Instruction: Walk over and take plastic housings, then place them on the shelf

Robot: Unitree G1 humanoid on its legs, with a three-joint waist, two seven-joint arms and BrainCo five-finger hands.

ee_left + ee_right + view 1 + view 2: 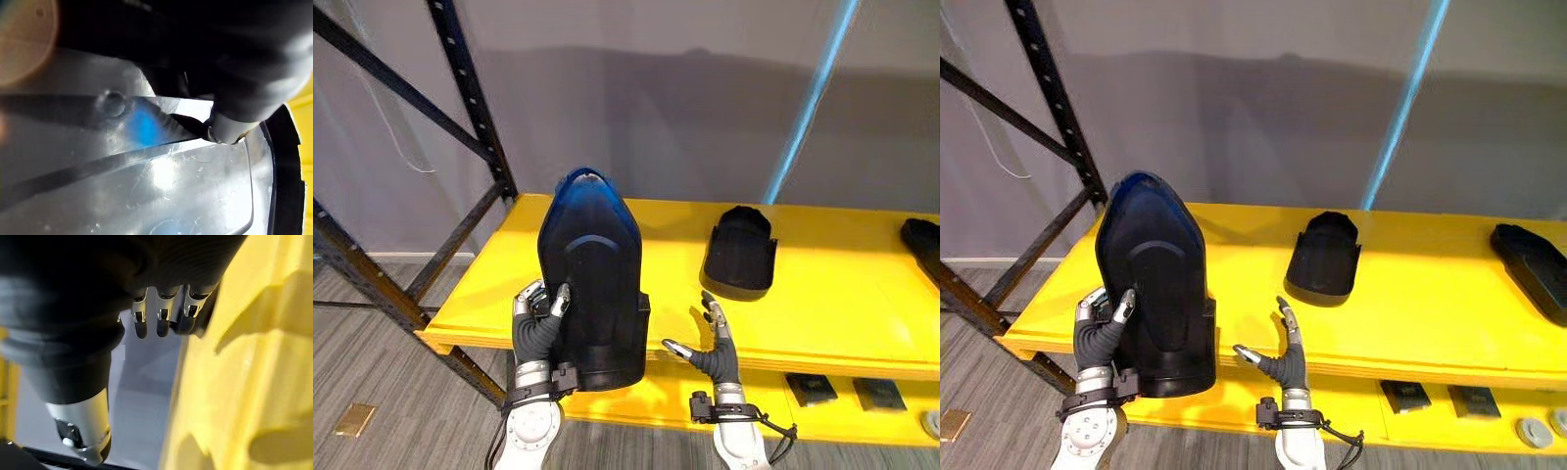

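A large black plastic housing [592, 274] with a rounded blue-tinted top stands tilted over the front left of the yellow shelf [842, 294]. My left hand [540, 328] grips its lower left side, thumb on the front face; its glossy surface [146, 186] shows close up in the left wrist view. My right hand [713, 348] hovers open to the right of the housing, apart from it, fingers straight [161, 318]. A second, smaller black housing [741, 250] lies flat on the shelf further back. A third black housing [1533, 264] lies at the shelf's right end.
A black steel upright with diagonal braces [475, 108] frames the shelf's left side. A grey wall stands behind. On the lower yellow shelf lie small dark parts [813, 389] and round grey pieces [1533, 431]. Grey plank floor [372, 392] is at the left.
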